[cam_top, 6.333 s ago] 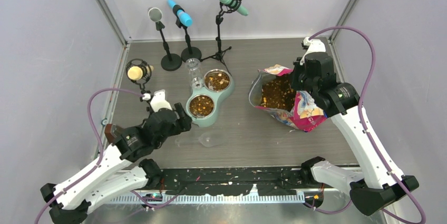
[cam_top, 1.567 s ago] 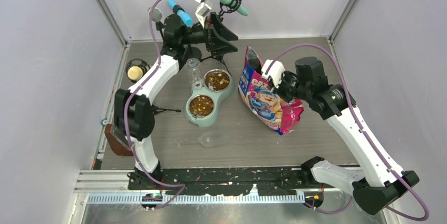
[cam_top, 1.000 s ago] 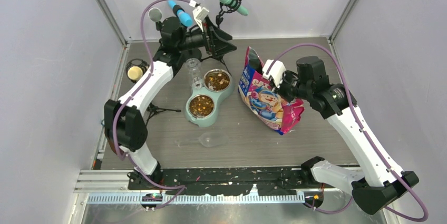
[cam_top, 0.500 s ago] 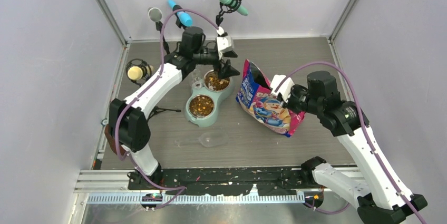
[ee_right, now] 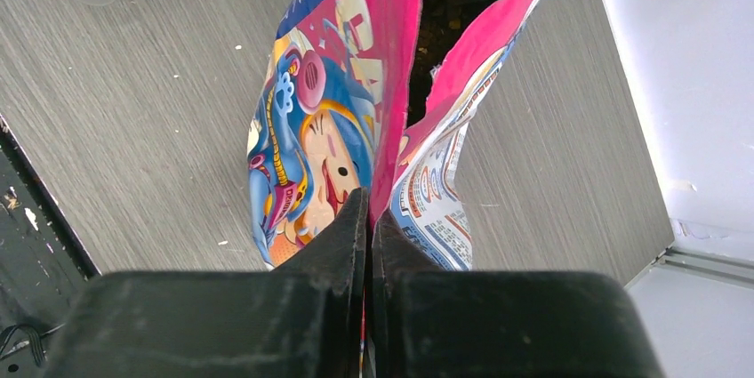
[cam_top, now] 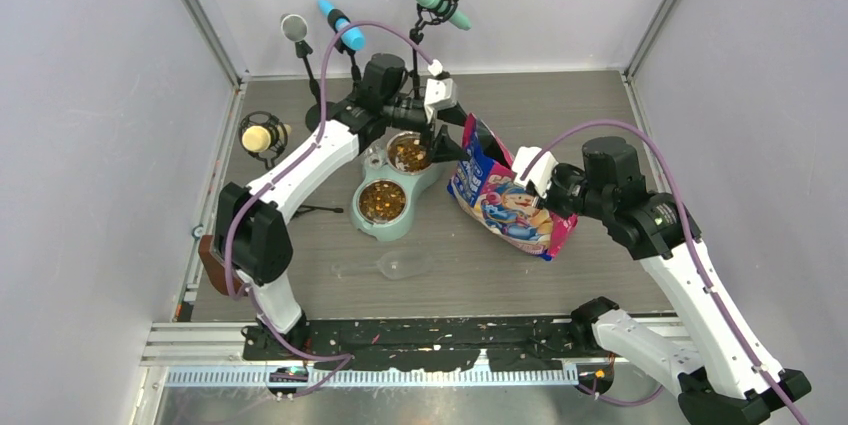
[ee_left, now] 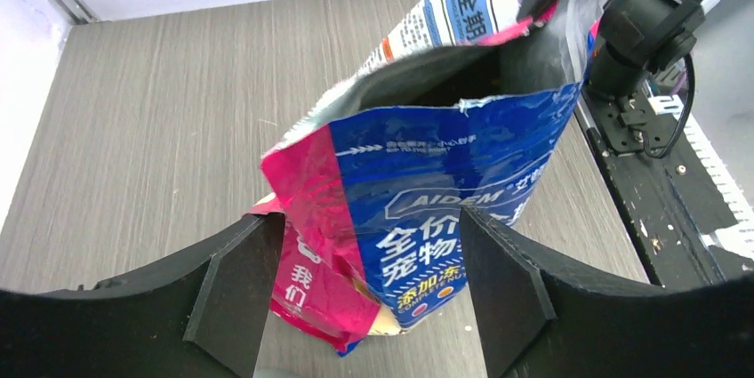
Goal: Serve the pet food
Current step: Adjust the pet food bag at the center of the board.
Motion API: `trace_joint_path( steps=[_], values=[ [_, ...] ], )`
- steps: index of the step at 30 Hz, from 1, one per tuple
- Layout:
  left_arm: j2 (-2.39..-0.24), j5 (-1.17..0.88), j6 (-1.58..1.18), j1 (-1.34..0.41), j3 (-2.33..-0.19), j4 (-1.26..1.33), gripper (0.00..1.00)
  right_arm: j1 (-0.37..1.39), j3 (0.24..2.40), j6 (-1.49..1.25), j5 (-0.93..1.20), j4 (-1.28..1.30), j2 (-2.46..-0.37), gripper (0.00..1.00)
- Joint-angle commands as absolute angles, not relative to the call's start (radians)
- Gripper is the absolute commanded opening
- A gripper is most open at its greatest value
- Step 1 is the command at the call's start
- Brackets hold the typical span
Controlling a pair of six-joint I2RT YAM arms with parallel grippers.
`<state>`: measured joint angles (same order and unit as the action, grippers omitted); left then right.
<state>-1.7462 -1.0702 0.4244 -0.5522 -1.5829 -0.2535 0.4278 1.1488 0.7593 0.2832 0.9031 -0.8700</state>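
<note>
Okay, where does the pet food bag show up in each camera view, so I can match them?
Top external: bag stands right of centre, beside the green feeder.
Left wrist: bag fills the centre, between the fingers of the open left gripper.
Right wrist: bag at centre, edge pinched in the right gripper.
Shared landmark: the grey wood-grain table.

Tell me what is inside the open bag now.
Through the open mouth of the bag, the right wrist view shows some brown kibble in the dark interior. The printed walls hide the rest, so its fill level cannot be told.
</note>
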Motion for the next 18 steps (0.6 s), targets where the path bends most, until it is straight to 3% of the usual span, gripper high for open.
trace_joint_path(
  steps=[1, 10, 13, 18],
  values=[
    [-1.802, -1.130, 0.370, -0.553, -1.718, -0.210, 0.74, 0.423, 1.144, 0.770, 0.299, 0.990, -0.849, 0.05],
    [-1.872, -1.135, 0.531, -0.581, -1.831, -0.473, 0.66, 0.423, 1.143, 0.772, 0.290, 0.999, -0.843, 0.05],
    [-1.883, -1.051, 0.553, -0.579, -1.844, -0.497, 0.76, 0.423, 1.147, 0.773, 0.285, 1.002, -0.841, 0.05],
    [-1.908, -1.062, 0.526, -0.549, -1.901, -0.497, 0.79, 0.423, 1.145, 0.772, 0.264, 1.003, -0.832, 0.05]
  ],
)
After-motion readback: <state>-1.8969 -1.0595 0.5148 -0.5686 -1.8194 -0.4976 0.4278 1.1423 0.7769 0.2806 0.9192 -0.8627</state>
